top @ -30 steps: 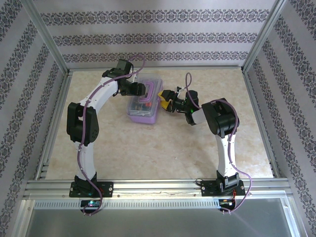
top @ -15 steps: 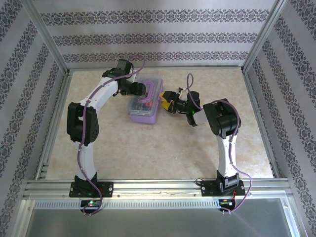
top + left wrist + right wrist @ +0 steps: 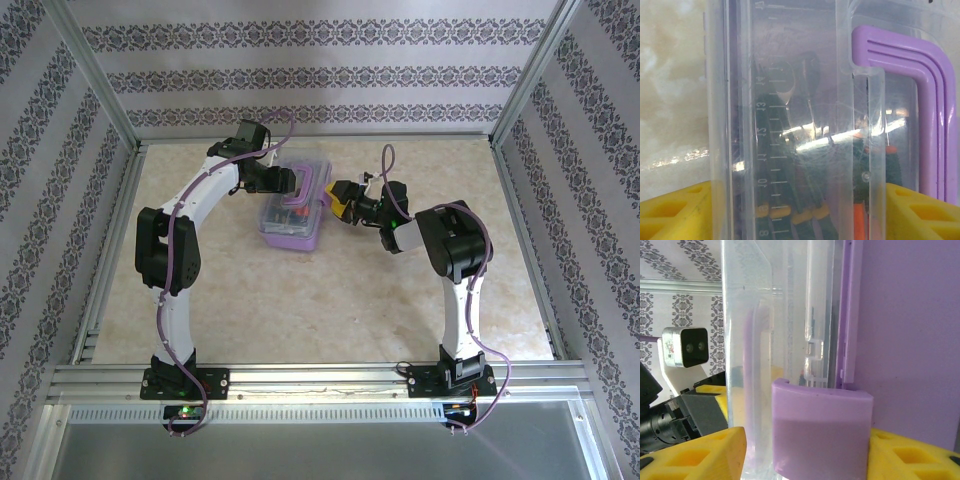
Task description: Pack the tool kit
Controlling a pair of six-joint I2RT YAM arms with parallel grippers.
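Note:
The tool kit [image 3: 289, 228] is a lilac box with a clear lid, sitting mid-table. My left gripper [image 3: 300, 183] is over its left side. In the left wrist view its yellow fingers [image 3: 675, 212] straddle one side of the clear lid [image 3: 790, 75]. Beside them is the purple handle [image 3: 932, 100], and orange- and black-handled tools [image 3: 810, 212] show through the plastic. My right gripper [image 3: 338, 200] is at the box's right side. Its fingers [image 3: 700, 455] bracket the lilac latch [image 3: 822, 435] and the lid's edge [image 3: 747, 340], touching both.
Patterned walls and aluminium frame rails [image 3: 110, 240] enclose the table on three sides. Open tabletop [image 3: 320, 300] lies between the box and the arm bases. The left wrist camera [image 3: 686, 347] is visible beyond the lid in the right wrist view.
My right gripper has edged slightly up and to the right and its jaws have narrowed onto the latch. The left arm and the box have stayed still.

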